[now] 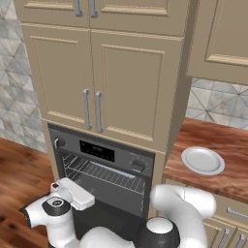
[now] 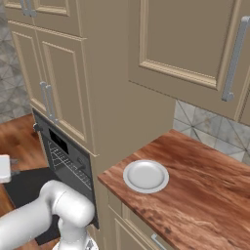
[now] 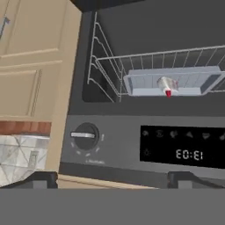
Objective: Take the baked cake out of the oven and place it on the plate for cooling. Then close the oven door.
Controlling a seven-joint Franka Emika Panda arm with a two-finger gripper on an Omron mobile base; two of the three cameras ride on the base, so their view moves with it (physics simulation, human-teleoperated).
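The end effector [image 3: 112, 178] is standing wide open and empty in front of the oven [image 1: 104, 169], whose oven door [image 2: 29, 190] is hanging down open. The baked cake [image 3: 166, 84] is sitting on a grey tray [image 3: 173, 81] on the wire rack [image 3: 132, 66] inside. The plate [image 1: 202, 160] is lying on the wooden counter [image 1: 227, 145], right of the oven.

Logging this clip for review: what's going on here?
A white arm faces an open oven, its door folded down. The tool is open and empty, pointed at the control panel with the rack beyond. The hand view is rolled upside down. In it the cake sits on a grey tray on the wire rack, untouched. The plate waits empty on the wooden counter right of the oven. Nothing has been picked up yet.
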